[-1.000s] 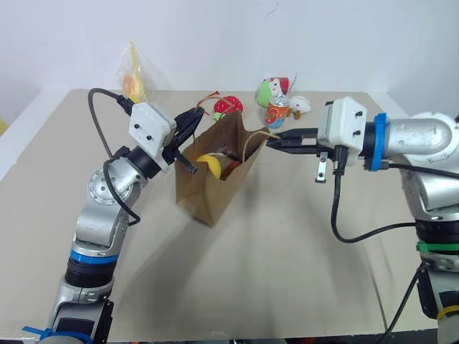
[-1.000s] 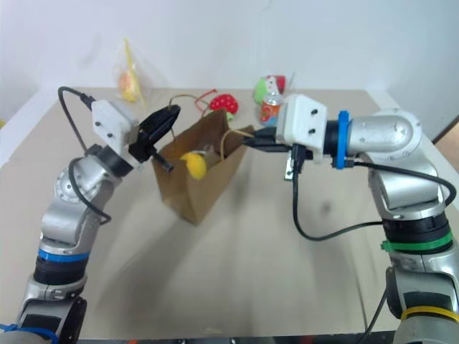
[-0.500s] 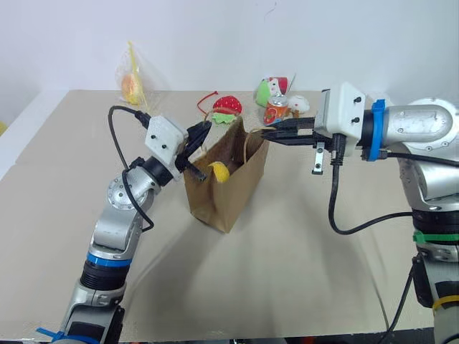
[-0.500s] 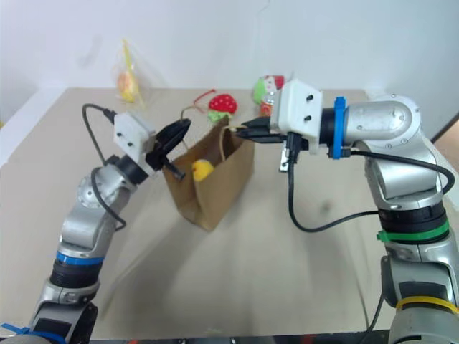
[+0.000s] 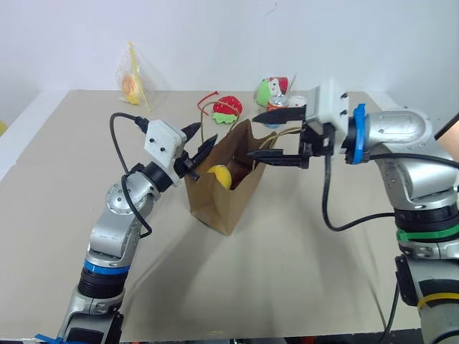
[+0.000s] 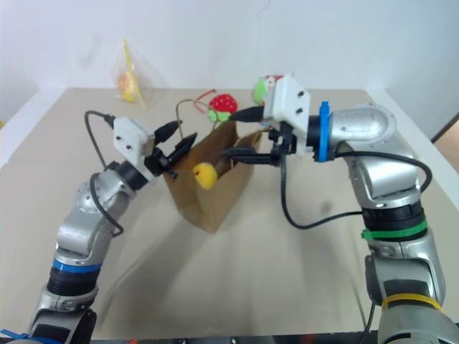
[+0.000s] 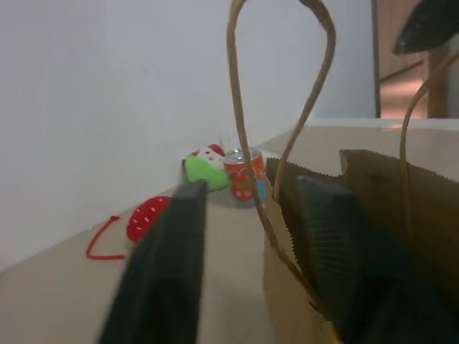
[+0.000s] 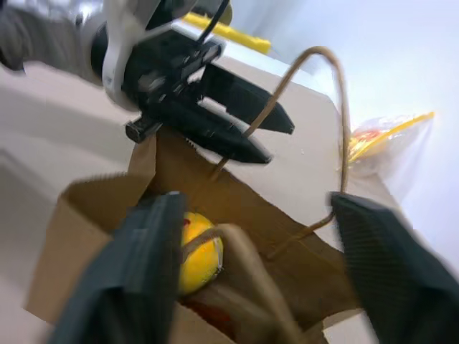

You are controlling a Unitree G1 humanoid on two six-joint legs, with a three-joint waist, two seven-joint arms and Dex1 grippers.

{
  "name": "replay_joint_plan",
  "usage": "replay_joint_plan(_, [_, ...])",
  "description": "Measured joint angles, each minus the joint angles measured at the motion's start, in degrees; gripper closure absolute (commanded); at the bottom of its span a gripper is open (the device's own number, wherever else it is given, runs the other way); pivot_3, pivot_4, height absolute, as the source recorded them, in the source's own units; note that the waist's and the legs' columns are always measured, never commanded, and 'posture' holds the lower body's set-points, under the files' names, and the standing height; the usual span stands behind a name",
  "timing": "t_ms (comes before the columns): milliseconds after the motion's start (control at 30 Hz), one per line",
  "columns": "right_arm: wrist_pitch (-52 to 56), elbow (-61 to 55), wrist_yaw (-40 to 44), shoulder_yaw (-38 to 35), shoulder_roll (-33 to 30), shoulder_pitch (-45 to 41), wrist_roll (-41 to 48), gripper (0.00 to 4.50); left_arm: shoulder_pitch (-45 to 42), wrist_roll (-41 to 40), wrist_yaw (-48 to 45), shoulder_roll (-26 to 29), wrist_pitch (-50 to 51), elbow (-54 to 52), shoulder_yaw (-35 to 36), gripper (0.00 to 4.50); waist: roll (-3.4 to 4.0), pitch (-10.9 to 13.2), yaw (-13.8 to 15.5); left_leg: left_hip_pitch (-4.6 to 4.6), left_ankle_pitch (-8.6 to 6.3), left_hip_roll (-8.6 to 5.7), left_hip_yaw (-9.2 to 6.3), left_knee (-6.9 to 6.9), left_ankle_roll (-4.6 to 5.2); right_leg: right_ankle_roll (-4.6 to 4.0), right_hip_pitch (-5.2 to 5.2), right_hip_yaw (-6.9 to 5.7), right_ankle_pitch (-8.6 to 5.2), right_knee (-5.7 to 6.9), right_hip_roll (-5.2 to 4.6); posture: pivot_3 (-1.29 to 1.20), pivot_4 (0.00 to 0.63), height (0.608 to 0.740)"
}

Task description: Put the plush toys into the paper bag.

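Two tools flank the paper bag (image 5: 228, 188), which stands upright on the worktop (image 5: 287, 272) with its mouth open. The left tool (image 5: 199, 145) sits at the bag's near-left rim, its fingers spread apart and gripping nothing; in the left wrist view one finger lies outside the paper wall and the other just over the rim, with a cord handle (image 7: 283, 136) rising between them. The right tool (image 5: 264, 136) reaches in from the opposite side, fingers wide apart, one above the mouth and one level with the rim; the second cord handle loops up between its fingers without being pinched.

From either tool the yellow ball plush (image 5: 219, 175) lies below and inward, resting inside the bag against the wall nearest the left tool. A dark reddish-brown shape (image 8: 215, 309) sits beside it deeper in the bag; whether that is the brown furry toy cannot be told. The bag's long axis runs roughly across the line between the tools, so each arm meets a broad side.

Judged from this, both tools have let go and the coming move is for the right tool to close again at the bag. The left arm is bent, its tool angled slightly upward; the right forearm lies across, its tool aimed toward the left one.
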Motion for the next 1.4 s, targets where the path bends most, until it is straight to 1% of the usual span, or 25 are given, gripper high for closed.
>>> replay_joint_plan(33, [1.9, -0.2, 0.0, -1.0, -0.4, -0.3, 1.4, 0.0, 0.0, -0.9, -0.3, 0.1, 0.4, -0.2, 0.2, 0.6, 0.0, 0.0, 0.0, 0.0, 0.0, 0.0, 0.01, 0.0, 0.0, 0.0, -0.01, 0.02, 0.0, 0.0, 0.01, 0.0, 0.15, 0.74])
replay_joint_plan(67, [4.5, -0.3, -0.1, -2.1, -1.0, -1.1, 3.2, 0.0, 0.0, -2.1, -1.0, 0.2, 1.1, -0.4, 0.5, 0.17, 0.0, 0.0, 0.0, 0.0, 0.0, 0.0, 0.03, -0.01, 0.01, 0.0, -0.02, 0.04, 0.0, 0.0, 0.01, 0.0, 0.15, 0.74])
replay_joint_plan(100, [6.2, -0.6, -0.2, -3.0, -1.2, -1.7, 4.5, 0.0, 0.0, -2.9, -1.4, 0.4, 1.4, -0.6, 0.6, 0.06, 0.0, 0.0, 0.0, 0.0, -0.01, 0.02, 0.04, -0.01, 0.01, 0.0, -0.04, 0.05, 0.0, 0.0, 0.03, 0.0, 0.15, 0.74])
replay_joint_plan(267, [18.3, -4.6, -1.1, -6.8, -3.3, -3.4, 15.1, 0.0, 0.4, -8.7, -5.1, 2.8, 4.4, -3.3, 2.4, 0.06, 0.0, 0.0, 0.0, -0.01, -0.01, 0.06, 0.0, -0.03, 0.01, -0.02, -0.05, 0.02, -0.01, 0.0, 0.08, 0.0, 0.15, 0.74])
replay_joint_plan(367, [24.3, -7.0, -1.1, -8.6, -5.4, -3.4, 20.9, 0.0, 1.1, -12.4, -7.0, 4.9, 6.5, -5.9, 4.0, 0.06, 0.0, 0.0, 0.0, 0.0, -0.02, 0.04, 0.04, -0.03, 0.03, -0.02, -0.05, 0.06, -0.01, -0.01, 0.05, 0.0, 0.15, 0.74])
replay_joint_plan(433, [26.4, -8.8, -0.4, -9.0, -7.3, -2.1, 23.3, 0.0, 1.5, -14.8, -7.8, 6.7, 8.1, -7.1, 4.8, 0.06, -0.01, 0.0, 0.0, -0.01, -0.02, 0.03, 0.02, -0.02, 0.03, -0.01, -0.04, 0.03, -0.01, -0.02, 0.05, 0.0, 0.15, 0.74])
replay_joint_plan(500, [27.1, -9.8, 0.3, -8.9, -8.3, -0.2, 24.1, 0.53, 1.7, -16.3, -8.4, 7.9, 9.1, -7.6, 6.2, 0.0, -0.01, 0.0, 0.0, 0.0, -0.02, 0.02, 0.05, -0.01, 0.03, 0.01, -0.04, 0.05, 0.0, -0.02, 0.05, 0.0, 0.15, 0.74])
replay_joint_plan(533, [27.5, -10.7, 1.2, -8.8, -9.3, 1.5, 24.6, 0.7, 1.9, -17.4, -8.8, 8.8, 9.9, -7.9, 6.8, 0.0, -0.01, 0.0, 0.0, 0.0, -0.02, 0.02, 0.04, 0.0, 0.03, 0.03, -0.03, 0.06, 0.01, -0.02, 0.06, 0.0, 0.15, 0.74])
replay_joint_plan(567, [28.0, -11.8, 1.9, -8.5, -10.2, 3.2, 25.2, 1.03, 2.5, -18.3, -9.3, 9.7, 10.3, -8.1, 7.2, 0.0, -0.01, 0.0, 0.0, 0.0, -0.02, 0.03, 0.05, 0.0, 0.03, 0.03, -0.03, 0.06, 0.01, -0.02, 0.05, 0.0, 0.15, 0.74])
replay_joint_plan(600, [28.4, -12.5, 2.4, -8.2, -10.8, 4.3, 25.5, 1.51, 2.9, -18.7, -9.8, 10.4, 10.5, -8.3, 7.5, 0.0, -0.01, 0.0, 0.0, 0.0, -0.02, 0.03, 0.05, 0.0, 0.03, 0.02, -0.04, 0.06, 0.0, -0.02, 0.06, 0.0, 0.15, 0.74])
replay_joint_plan(633, [28.7, -13.9, 3.2, -7.2, -11.8, 6.5, 25.6, 1.77, 3.8, -19.5, -10.3, 11.6, 11.2, -8.8, 8.2, 0.0, -0.01, 0.0, 0.0, 0.0, -0.02, 0.05, 0.04, -0.01, 0.03, 0.01, -0.04, 0.06, -0.01, -0.02, 0.07, 0.0, 0.15, 0.74])
replay_joint_plan(667, [28.8, -14.4, 3.7, -6.5, -12.1, 7.7, 25.6, 2.34, 4.3, -20.0, -10.4, 12.2, 11.5, -9.1, 8.8, 0.0, -0.01, 0.0, -0.1, 0.01, -0.02, 0.05, 0.05, -0.01, 0.03, 0.01, -0.05, 0.06, -0.01, -0.02, 0.08, 0.0, 0.15, 0.74])
replay_joint_plan(700, [28.8, -14.8, 3.8, -5.6, -12.0, 8.8, 25.6, 2.67, 4.7, -20.6, -10.7, 12.7, 11.8, -9.4, 9.2, 0.0, 0.0, 0.0, -0.1, 0.0, -0.02, 0.05, 0.06, -0.02, 0.03, 0.01, -0.08, 0.08, -0.01, -0.01, 0.08, 0.0, 0.15, 0.74])
replay_joint_plan(733, [28.3, -15.8, 3.5, -3.9, -11.5, 10.8, 25.0, 3.19, 5.6, -21.9, -11.0, 13.6, 12.6, -10.6, 9.8, 0.0, -0.01, 0.0, -0.1, 0.0, -0.02, 0.06, 0.04, -0.02, 0.03, 0.01, -0.07, 0.06, -0.01, -0.01, 0.1, 0.0, 0.15, 0.74])
replay_joint_plan(767, [28.0, -16.1, 3.4, -3.4, -11.5, 11.3, 24.7, 3.5, 6.0, -22.2, -11.1, 13.7, 12.7, -11.0, 10.0, 0.0, -0.01, 0.0, -0.1, 0.0, -0.02, 0.06, 0.05, -0.02, 0.03, 0.01, -0.07, 0.07, -0.01, -0.01, 0.1, 0.0, 0.15, 0.74])
replay_joint_plan(833, [23.8, -16.6, 1.7, 0.1, -9.2, 14.5, 20.0, 4.45, 9.4, -23.2, -10.9, 14.8, 13.3, -13.6, 10.7, 0.0, -0.02, 0.0, -0.1, 0.03, -0.02, 0.07, 0.06, -0.02, 0.03, 0.02, -0.05, 0.08, -0.01, -0.02, 0.1, 0.0, 0.15, 0.74])
replay_joint_plan(867, [23.3, -16.5, 1.3, 0.7, -8.8, 14.9, 19.4, 4.45, 9.8, -23.3, -10.9, 14.9, 13.4, -13.8, 10.7, 0.0, -0.02, 0.0, -0.1, 0.02, -0.02, 0.08, 0.07, -0.01, 0.03, 0.02, -0.07, 0.08, 0.0, -0.01, 0.1, 0.0, 0.15, 0.74])
replay_joint_plan(933, [19.9, -16.3, -1.1, 3.6, -5.2, 15.3, 15.5, 4.45, 12.4, -23.2, -10.5, 15.2, 13.5, -14.8, 10.9, 0.0, -0.01, 0.0, -0.2, 0.02, -0.02, 0.1, 0.09, 0.01, 0.02, 0.04, -0.09, 0.11, 0.01, 0.0, 0.14, 0.0, 0.15, 0.74])
replay_joint_plan(1100, [17.9, -15.7, -4.7, 4.3, -0.2, 13.9, 13.3, 4.45, 17.4, -20.7, -10.3, 16.2, 11.4, -16.2, 10.9, 0.0, -0.02, 0.0, -0.1, 0.01, -0.01, 0.09, 0.12, -0.01, 0.01, 0.04, -0.11, 0.14, 0.02, -0.01, 0.12, 0.0, 0.15, 0.74])
replay_joint_plan(1233, [18.1, -15.7, -6.5, 4.3, 2.3, 13.0, 13.2, 4.45, 19.5, -19.5, -11.0, 16.4, 9.7, -16.7, 10.8, 0.0, -0.02, 0.0, 0.0, -0.01, -0.02, 0.07, 0.13, -0.02, 0.01, 0.03, -0.12, 0.15, 0.01, -0.01, 0.1, 0.0, 0.15, 0.74])
replay_joint_plan(1400, [17.3, -15.0, -7.9, 5.7, 4.2, 12.2, 11.3, 4.45, 19.6, -18.7, -10.9, 16.2, 8.9, -16.7, 10.5, 0.0, -0.02, 0.0, 0.0, 0.0, -0.02, 0.07, 0.15, -0.02, 0.01, 0.04, -0.12, 0.17, 0.01, -0.01, 0.1, 0.0, 0.15, 0.74])
